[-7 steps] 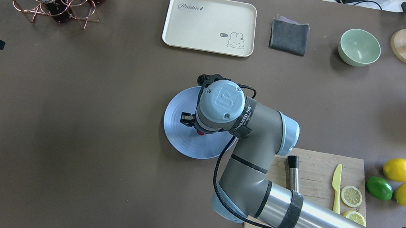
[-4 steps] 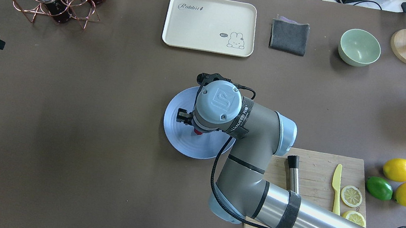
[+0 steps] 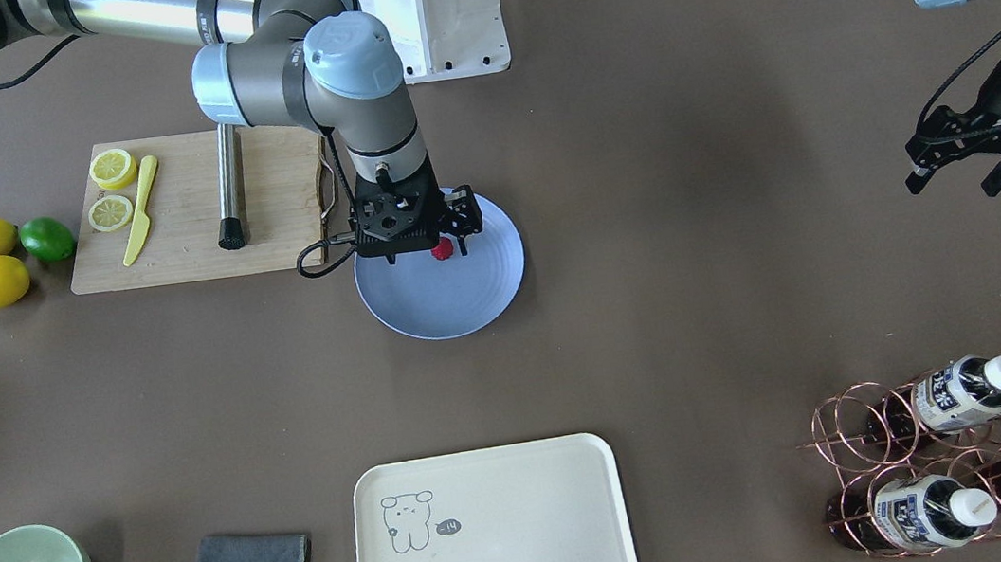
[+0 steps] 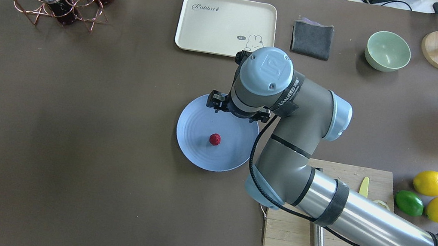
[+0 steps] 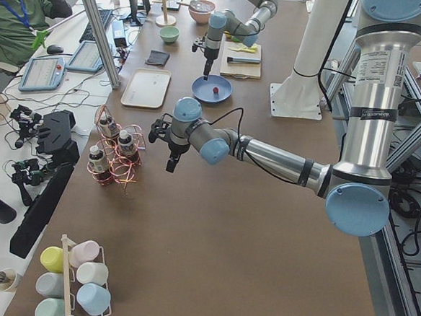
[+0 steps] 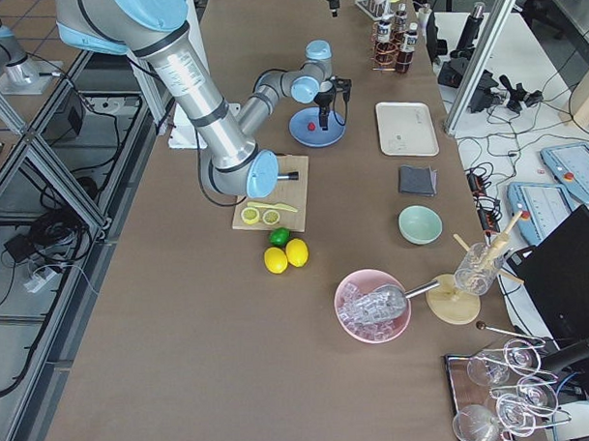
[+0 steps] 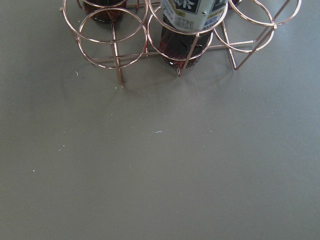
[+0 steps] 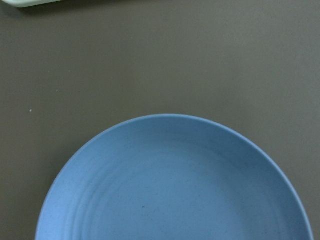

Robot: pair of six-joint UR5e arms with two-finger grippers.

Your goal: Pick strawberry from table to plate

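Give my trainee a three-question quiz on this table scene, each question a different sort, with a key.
1. True or false: the strawberry lies on the cutting board.
2. The right hand hovers over: A the plate's far rim; B the tray; C the bowl.
3. Fill in: ___ whole lemons sit beside the lime.
Key: 1 false, it lies on the plate; 2 A; 3 two.

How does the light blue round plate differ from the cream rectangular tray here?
The light blue plate is round with faint concentric rings; the cream tray is rectangular with rounded corners. The plate holds the small dark red strawberry; the tray shows only a printed rabbit. The plate lies mid-table; the tray lies farther from the robot. Both are shallow and rest flat on the grey-brown table.
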